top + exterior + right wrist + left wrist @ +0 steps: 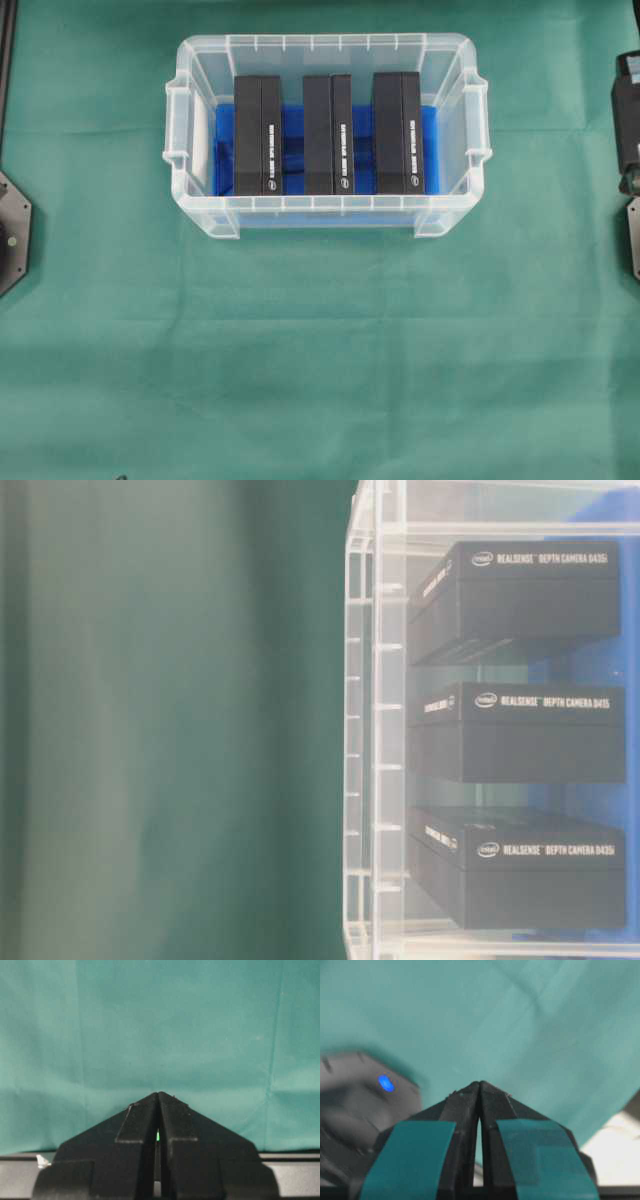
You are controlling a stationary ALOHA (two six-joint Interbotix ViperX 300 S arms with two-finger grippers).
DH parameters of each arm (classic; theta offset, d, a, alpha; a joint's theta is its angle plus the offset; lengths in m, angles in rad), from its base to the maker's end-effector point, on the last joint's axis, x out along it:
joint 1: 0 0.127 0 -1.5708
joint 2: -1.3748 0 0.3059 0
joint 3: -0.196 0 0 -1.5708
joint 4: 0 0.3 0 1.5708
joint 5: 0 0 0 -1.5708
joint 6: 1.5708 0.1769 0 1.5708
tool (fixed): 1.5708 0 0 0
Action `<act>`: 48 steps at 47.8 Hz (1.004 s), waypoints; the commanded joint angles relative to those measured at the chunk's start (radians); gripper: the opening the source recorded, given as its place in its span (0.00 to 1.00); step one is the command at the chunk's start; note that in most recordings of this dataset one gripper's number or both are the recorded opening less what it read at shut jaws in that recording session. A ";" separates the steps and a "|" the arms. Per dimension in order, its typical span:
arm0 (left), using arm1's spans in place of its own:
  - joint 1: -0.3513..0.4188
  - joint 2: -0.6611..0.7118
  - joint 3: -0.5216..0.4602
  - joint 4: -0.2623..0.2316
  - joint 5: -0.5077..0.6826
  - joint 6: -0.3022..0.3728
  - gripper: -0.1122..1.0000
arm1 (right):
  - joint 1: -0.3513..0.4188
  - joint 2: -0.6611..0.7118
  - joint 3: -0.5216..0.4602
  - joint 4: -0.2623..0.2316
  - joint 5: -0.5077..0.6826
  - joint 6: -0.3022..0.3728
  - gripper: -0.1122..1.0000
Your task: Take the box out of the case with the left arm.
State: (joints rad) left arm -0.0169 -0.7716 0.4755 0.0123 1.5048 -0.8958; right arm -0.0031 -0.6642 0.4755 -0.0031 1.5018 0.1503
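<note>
I see both sets of fingers pressed together, left [479,1085] and right [158,1094], over green cloth; three boxes [328,134] stand in the case [447,212], away from them.

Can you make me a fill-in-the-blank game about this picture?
1. The clear case holds ___ black boxes.
2. The liner under the boxes is ___.
3. The left gripper is ___, holding nothing.
4. The cloth under the case is ___.

Missing words: three; blue; shut; green

You read "intel REALSENSE DEPTH CAMERA" in white on each of three black boxes [540,585] in case [375,730].
</note>
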 commanded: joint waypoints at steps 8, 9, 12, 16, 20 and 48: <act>-0.003 0.005 -0.029 0.008 0.132 -0.476 0.10 | -0.002 -0.002 -0.025 0.000 0.002 0.005 0.10; -0.003 0.005 -0.029 0.008 0.144 -0.505 0.10 | -0.002 -0.003 -0.025 0.000 0.002 0.005 0.10; -0.003 0.003 -0.029 0.008 0.170 -0.554 0.10 | 0.000 -0.002 -0.026 0.000 0.002 0.005 0.10; -0.003 0.000 -0.028 0.011 0.175 -0.549 0.10 | -0.002 -0.002 -0.025 0.002 0.002 0.003 0.10; -0.003 -0.005 -0.028 0.011 0.167 -0.531 0.10 | -0.002 -0.002 -0.025 0.000 0.002 0.005 0.10; 0.353 0.014 -0.031 0.052 0.137 -0.253 0.10 | -0.002 0.002 -0.025 -0.006 0.002 0.003 0.10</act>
State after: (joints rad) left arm 0.2684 -0.7670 0.4694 0.0614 1.6506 -1.2011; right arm -0.0031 -0.6642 0.4771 -0.0046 1.5018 0.1519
